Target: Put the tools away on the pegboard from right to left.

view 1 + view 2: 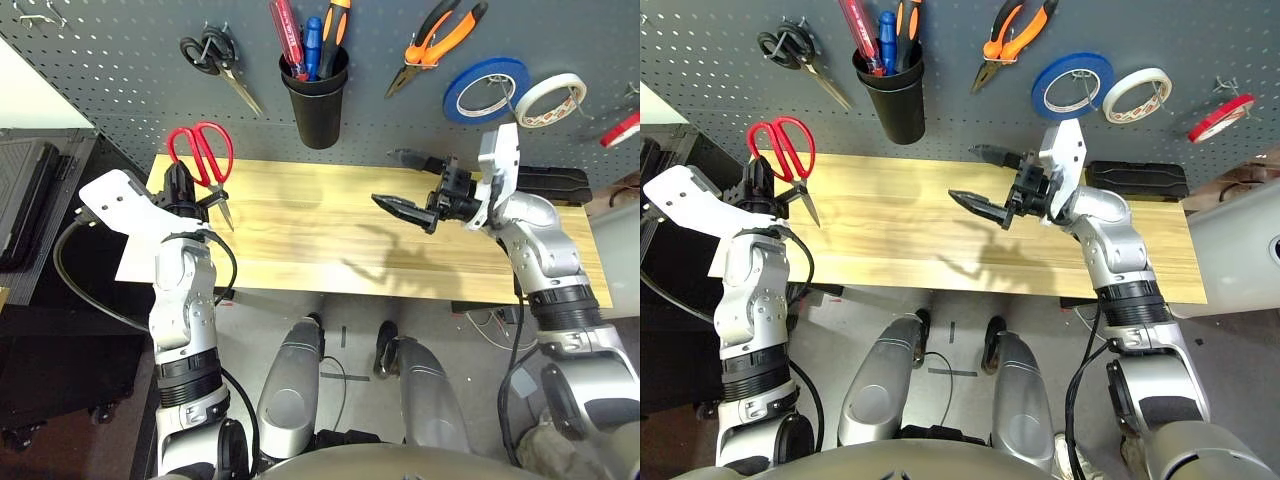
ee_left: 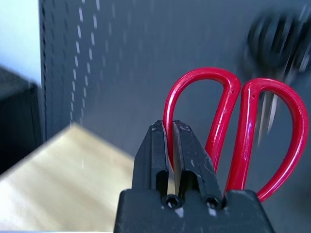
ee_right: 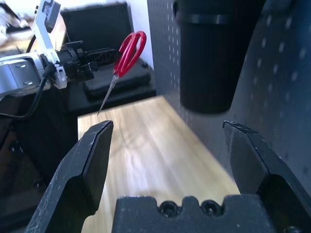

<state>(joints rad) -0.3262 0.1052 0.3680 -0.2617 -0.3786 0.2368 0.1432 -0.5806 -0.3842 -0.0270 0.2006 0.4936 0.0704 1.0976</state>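
My left gripper (image 1: 188, 192) is shut on the red-handled scissors (image 1: 203, 157), clamping the red handle at one finger loop. The handles point up toward the pegboard (image 1: 120, 70) and the tips point down over the wooden table's (image 1: 300, 235) left end. My right gripper (image 1: 397, 183) hovers open over the table's right half with nothing between its fingers (image 3: 92, 160). On the pegboard, orange-and-black pliers (image 1: 440, 38) hang right of the black cup (image 1: 315, 95), which holds the red-handled screwdriver (image 1: 287, 32). The red tape ring (image 1: 622, 130) hangs at the far right.
Black-handled scissors (image 1: 215, 55) hang on the pegboard just above the red ones. A blue tape roll (image 1: 487, 90) and a white tape roll (image 1: 548, 100) hang above my right arm. A black case (image 1: 30, 200) sits left of the table; a black box (image 1: 555, 182) lies at its back right.
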